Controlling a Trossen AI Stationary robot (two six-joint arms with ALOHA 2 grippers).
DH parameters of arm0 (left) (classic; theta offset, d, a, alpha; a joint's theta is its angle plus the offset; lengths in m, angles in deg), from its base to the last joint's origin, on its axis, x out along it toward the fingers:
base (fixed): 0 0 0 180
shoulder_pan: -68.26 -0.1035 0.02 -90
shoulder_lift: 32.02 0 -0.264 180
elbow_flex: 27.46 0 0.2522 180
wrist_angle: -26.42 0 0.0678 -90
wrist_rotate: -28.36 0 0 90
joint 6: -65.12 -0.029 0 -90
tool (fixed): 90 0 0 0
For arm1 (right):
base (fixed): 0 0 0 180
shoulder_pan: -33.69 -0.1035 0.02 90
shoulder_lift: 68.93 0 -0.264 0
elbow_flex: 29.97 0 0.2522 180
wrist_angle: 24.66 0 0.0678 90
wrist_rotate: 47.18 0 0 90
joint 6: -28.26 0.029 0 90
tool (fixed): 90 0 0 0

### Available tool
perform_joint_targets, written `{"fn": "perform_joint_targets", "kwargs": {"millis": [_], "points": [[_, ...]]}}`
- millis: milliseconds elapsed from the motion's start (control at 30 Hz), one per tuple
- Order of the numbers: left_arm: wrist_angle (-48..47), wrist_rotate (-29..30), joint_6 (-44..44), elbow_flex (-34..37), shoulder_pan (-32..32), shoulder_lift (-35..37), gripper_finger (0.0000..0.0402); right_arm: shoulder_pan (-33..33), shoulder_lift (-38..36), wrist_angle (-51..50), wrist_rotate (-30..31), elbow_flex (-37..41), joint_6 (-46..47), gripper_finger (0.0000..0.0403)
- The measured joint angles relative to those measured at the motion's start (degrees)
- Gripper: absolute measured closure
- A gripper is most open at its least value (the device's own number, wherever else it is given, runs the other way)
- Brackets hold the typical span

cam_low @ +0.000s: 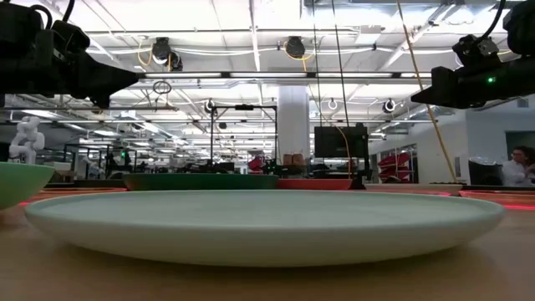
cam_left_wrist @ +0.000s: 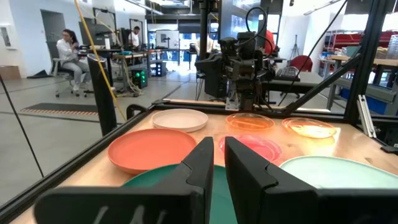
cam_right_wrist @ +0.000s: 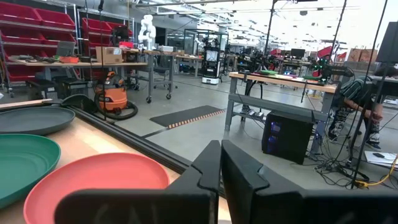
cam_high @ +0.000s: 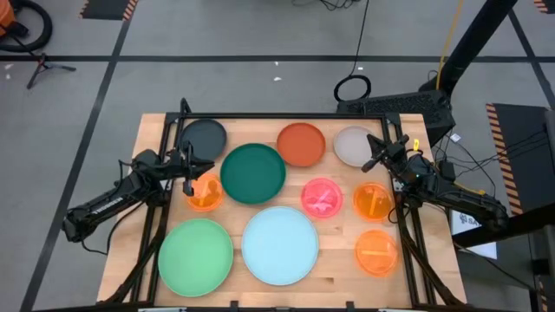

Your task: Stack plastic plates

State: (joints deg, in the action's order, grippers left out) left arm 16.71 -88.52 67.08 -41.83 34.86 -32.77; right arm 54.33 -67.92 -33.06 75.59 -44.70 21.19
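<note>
Ten plates lie singly, flat on their bases, on the wooden table. Along the far side are the dark grey plate [cam_high: 204, 136], red-orange plate [cam_high: 301, 144] and whitish plate [cam_high: 352, 145]. The dark teal plate [cam_high: 252, 172] sits mid-table, with the light green plate [cam_high: 196, 256] and pale blue plate [cam_high: 279, 245] near the front. A pink plate [cam_high: 322, 197] and three small orange plates [cam_high: 205, 192] [cam_high: 374, 201] [cam_high: 376, 251] fill the gaps. My left gripper [cam_high: 192, 165] [cam_left_wrist: 219, 163] hovers slightly open above the left orange plate. My right gripper [cam_high: 375, 154] [cam_right_wrist: 220, 165] hovers shut over the whitish plate's edge.
A black frame [cam_high: 286, 117] runs round the table's far and side edges. Bare wood shows between the plates and along the near edge [cam_high: 260, 295]. People sit at desks in the room beyond [cam_left_wrist: 67, 50] [cam_right_wrist: 360, 93].
</note>
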Motion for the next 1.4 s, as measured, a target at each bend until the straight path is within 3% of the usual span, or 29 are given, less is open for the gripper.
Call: {"fn": "perform_joint_targets", "kwargs": {"millis": [433, 533, 633, 700, 833, 1033, 1200, 1400], "points": [[-0.01, 0.00, 0.00, 0.00, 0.01, 0.02, 0.0355, -0.01, 0.00, 0.01, 0.00, 0.00, 0.68, 0.0394], [0.00, 0.00, 0.00, -0.01, 0.00, 0.01, 0.0355, -0.11, 0.00, -0.45, -0.43, 0.01, 10.91, 0.0394], [0.00, 0.00, 0.00, 0.00, 0.02, 0.01, 0.0355, -0.11, 0.00, -1.04, -5.15, -0.01, 25.21, 0.0394], [0.00, 0.00, 0.00, 0.01, 0.02, -0.01, 0.0355, -0.12, 0.04, -0.37, -8.61, -0.01, 28.59, 0.0394], [0.00, 0.02, -4.07, 0.01, 0.01, 0.01, 0.0355, -0.13, 0.04, -0.02, -11.10, -0.01, 29.13, 0.0394], [0.04, 0.00, -5.74, 0.00, 0.01, 0.02, 0.0355, -0.11, 0.04, 4.37, -22.28, -0.01, 31.87, 0.0394], [4.15, -0.02, 4.17, 0.01, -0.01, -0.01, 0.0355, -0.81, 0.30, 10.63, -31.58, -0.01, 34.37, 0.0394], [15.97, -0.06, 9.47, 0.01, 0.00, -0.01, 0.0355, -4.64, 4.45, 18.76, -31.25, -0.01, 33.57, 0.0394]]}}
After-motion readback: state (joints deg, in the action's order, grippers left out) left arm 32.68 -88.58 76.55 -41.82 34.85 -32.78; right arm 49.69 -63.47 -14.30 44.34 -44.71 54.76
